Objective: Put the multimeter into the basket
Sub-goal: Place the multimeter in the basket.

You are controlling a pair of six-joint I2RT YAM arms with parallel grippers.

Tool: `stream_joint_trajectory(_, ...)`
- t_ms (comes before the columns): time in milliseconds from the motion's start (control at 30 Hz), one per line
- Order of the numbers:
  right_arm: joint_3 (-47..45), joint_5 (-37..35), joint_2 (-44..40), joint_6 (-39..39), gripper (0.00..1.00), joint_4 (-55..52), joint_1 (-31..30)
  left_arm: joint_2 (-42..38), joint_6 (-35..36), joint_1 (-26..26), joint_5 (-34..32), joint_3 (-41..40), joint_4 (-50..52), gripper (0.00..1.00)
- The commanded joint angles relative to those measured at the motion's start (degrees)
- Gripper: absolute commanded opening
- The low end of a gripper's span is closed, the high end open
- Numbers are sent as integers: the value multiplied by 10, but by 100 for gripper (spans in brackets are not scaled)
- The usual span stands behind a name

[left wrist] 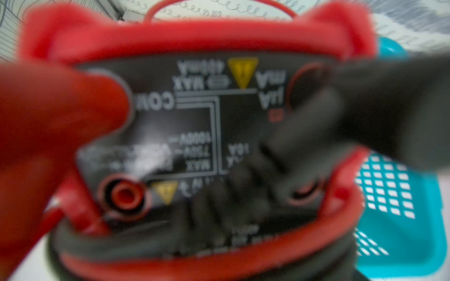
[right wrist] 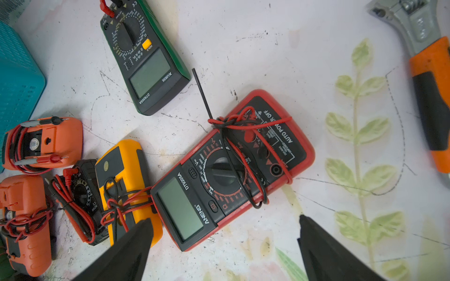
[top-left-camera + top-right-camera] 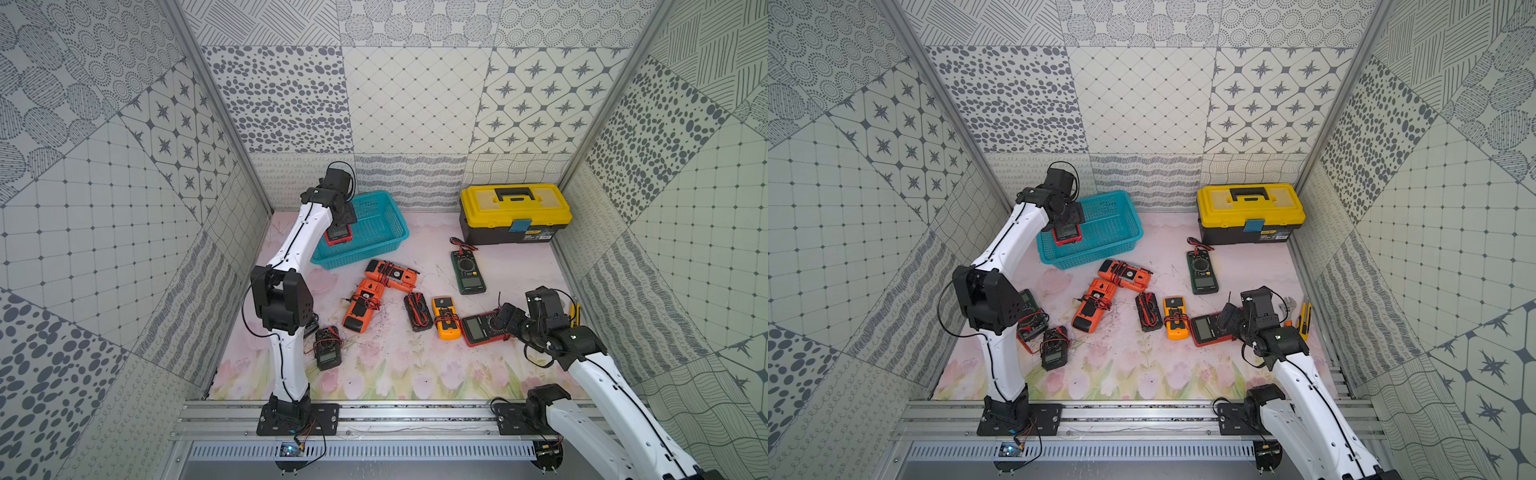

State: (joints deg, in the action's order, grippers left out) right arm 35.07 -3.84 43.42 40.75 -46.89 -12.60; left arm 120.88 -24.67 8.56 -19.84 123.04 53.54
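Observation:
A red multimeter point(image 3: 338, 235) hangs on end over the near-left corner of the turquoise basket point(image 3: 386, 245), with my left gripper point(image 3: 341, 220) shut on its upper part. In the left wrist view that multimeter point(image 1: 194, 121) fills the frame, blurred, hiding the jaws, and the basket's mesh wall point(image 1: 394, 231) shows beside it. My right gripper point(image 3: 505, 316) hovers open low over the table's right side. In the right wrist view its fingertips point(image 2: 146, 226) stand apart, empty, just short of another red multimeter point(image 2: 231, 165) wrapped in its leads.
Several more multimeters lie mid-table: green point(image 3: 468, 272), two orange point(image 3: 390, 274) point(image 3: 363, 305), black point(image 3: 417, 311), yellow point(image 3: 446, 318), and a small black one point(image 3: 328, 347). A yellow-lidded toolbox point(image 3: 515, 214) stands back right. A wrench point(image 2: 426, 73) and utility knife point(image 3: 1304, 318) lie at the right edge.

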Motion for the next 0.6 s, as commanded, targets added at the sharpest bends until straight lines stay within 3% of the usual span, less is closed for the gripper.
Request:
stream_joint_trajectory(0,-3,2,-13,11,98,11,2,50,-35,-27,-1,47,-27,0)
stream_joint_trajectory(300,-1,1,-15,15,98,10,2,155,5,-41,32,132,0,0)
stream_joint_trajectory(567,-6,-3,-15,19,98,11,2,192,43,-47,63,114,15,0)
